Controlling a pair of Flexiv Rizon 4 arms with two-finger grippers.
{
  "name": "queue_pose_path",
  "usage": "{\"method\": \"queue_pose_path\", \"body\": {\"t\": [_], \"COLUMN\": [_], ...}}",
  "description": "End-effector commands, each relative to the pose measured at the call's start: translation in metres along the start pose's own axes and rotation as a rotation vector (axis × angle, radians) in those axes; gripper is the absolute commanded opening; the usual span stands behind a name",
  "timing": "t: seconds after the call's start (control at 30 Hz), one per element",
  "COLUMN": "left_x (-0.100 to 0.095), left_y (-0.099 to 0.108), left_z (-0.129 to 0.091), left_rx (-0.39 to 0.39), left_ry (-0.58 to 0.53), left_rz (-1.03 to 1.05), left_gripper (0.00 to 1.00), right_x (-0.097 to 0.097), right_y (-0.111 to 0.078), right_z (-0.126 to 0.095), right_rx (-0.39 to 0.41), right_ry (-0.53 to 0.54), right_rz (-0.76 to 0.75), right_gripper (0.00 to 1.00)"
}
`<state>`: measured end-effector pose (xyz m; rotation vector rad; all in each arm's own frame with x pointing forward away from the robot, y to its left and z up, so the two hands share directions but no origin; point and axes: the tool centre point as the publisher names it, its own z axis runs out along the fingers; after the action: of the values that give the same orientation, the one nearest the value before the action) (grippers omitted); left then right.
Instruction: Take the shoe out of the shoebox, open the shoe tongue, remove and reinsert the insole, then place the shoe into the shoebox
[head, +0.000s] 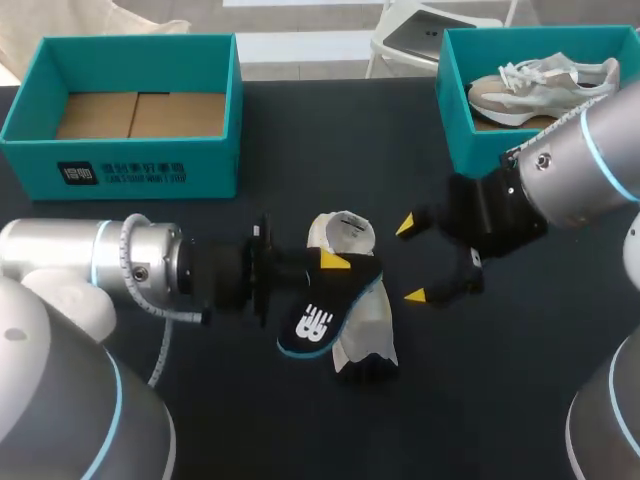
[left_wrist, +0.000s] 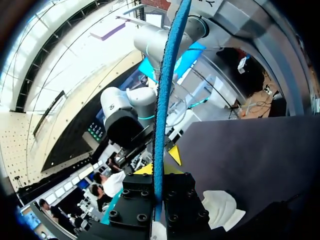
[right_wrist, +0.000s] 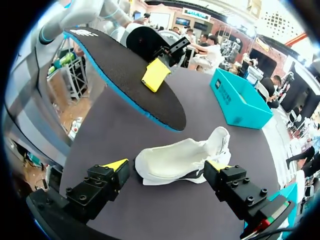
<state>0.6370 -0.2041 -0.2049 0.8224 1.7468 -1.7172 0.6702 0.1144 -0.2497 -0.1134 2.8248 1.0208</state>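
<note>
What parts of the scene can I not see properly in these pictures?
- Head view: the insole in the left gripper covers the middle of the white shoe.
- Head view: the right arm hides the near corner of the right box; the picture's edge cuts the box off too.
- Left wrist view: the insole shows edge-on only; the fingers hide most of the white shoe.
</note>
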Motion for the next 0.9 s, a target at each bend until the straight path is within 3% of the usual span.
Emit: {"method": "queue_pose_path", "body": {"t": [0.03, 0.3, 0.9], "left_x": [0.016, 0.033, 0.041], "left_y": [0.009, 0.023, 0.033], "left_z": [0.011, 0.020, 0.024], "left_rx": [-0.004, -0.027, -0.059], "left_ry": [-0.019, -0.021, -0.019], "left_rz": [0.003, 0.038, 0.063], "left_gripper": [0.00, 0.00, 0.00], "right_x": [0.006, 0.013, 0.013], "right_y": [-0.012, -0.030, -0.030], "right_z": [0.023, 0.051, 0.051], "right_rx": [-0.069, -0.120, -0.120], "right_ry": [0.014, 0.040, 0.040], "right_rz": [0.007, 0.067, 0.067], "right_gripper": [1.00, 1.00, 1.00]}}
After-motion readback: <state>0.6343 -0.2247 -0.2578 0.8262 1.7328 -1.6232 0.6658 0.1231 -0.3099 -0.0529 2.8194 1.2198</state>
